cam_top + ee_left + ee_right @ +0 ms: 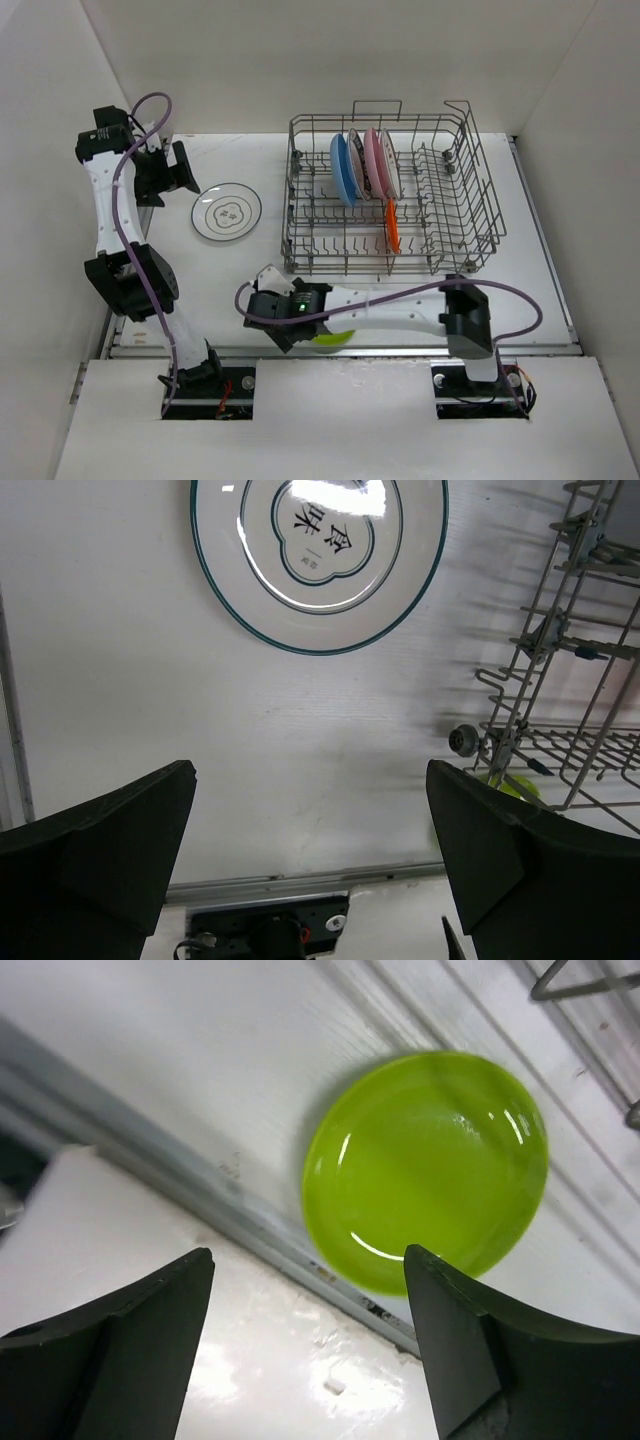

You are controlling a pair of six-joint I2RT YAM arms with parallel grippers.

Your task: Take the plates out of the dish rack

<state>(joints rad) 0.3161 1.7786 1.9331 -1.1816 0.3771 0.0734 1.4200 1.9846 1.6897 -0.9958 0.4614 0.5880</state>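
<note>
- Your right gripper [308,1255] has its fingers spread wide with nothing between them. It hangs above the yellow-green plate [428,1168] without touching it.
- That plate lies flat on the table [210,270], lower centre of the top view. It's in front of the dish rack [330,250], right beside the metal strip [120,1110] at the near edge.
- Your left gripper [310,780] is spread wide too and empty, upper left of the top view.
- The white plate with dark rings [227,212] lies flat, left of the rack. It's near the left gripper but apart from it.
- Upright in the rack's upper middle are the blue plate [344,168] and the pink plate [374,160], with a pale plate [391,170] just right of the pink.
- The orange plate [392,226] stands lower, toward the rack's front.
</note>
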